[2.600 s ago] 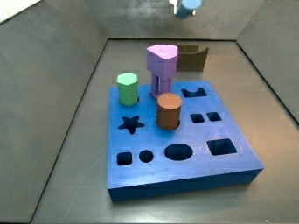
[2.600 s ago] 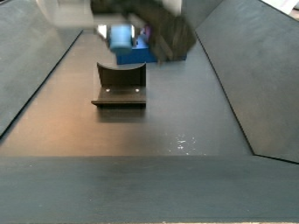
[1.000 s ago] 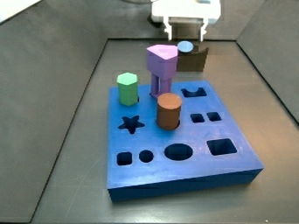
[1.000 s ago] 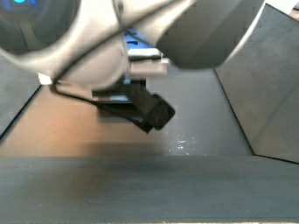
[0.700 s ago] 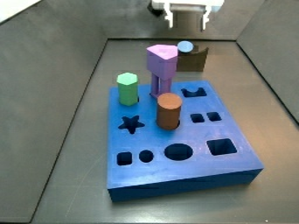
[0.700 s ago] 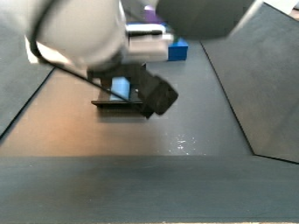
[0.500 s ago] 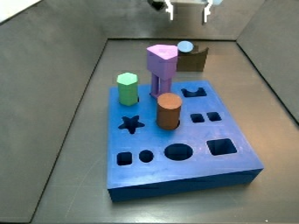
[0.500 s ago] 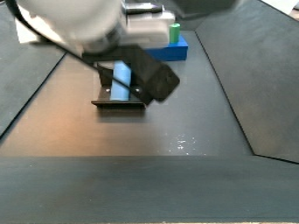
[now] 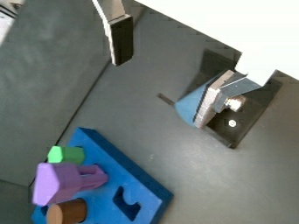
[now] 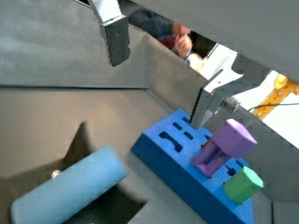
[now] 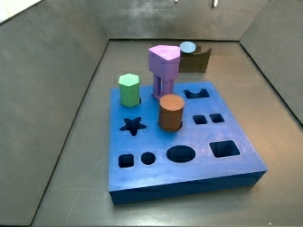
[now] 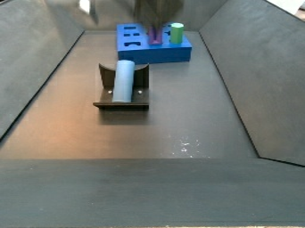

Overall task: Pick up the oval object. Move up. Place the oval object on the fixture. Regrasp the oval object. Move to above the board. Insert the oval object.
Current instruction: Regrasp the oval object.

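The oval object [image 12: 123,78], a pale grey-blue peg, lies on the dark fixture [image 12: 121,103], leaning in its notch. It also shows in a side view [image 11: 187,48] on the fixture [image 11: 199,60], and in both wrist views [image 9: 191,106] [image 10: 70,189]. My gripper [image 9: 167,68] [image 10: 163,68] is open and empty, well above the fixture and peg. Only its fingertips [image 11: 215,3] show at the upper edge of a side view. The blue board [image 11: 190,171] lies in front of the fixture.
On the board stand a purple pentagonal peg [image 11: 164,64], a green hexagonal peg [image 11: 129,90] and an orange-brown cylinder [image 11: 171,113]. Several shaped cutouts are open, among them a star [image 11: 134,125]. Grey sloped walls [image 11: 66,106] enclose the dark floor.
The gripper let go of the oval object on the fixture and rose at a slant, nearly out of both side views. The peg stays on the fixture.
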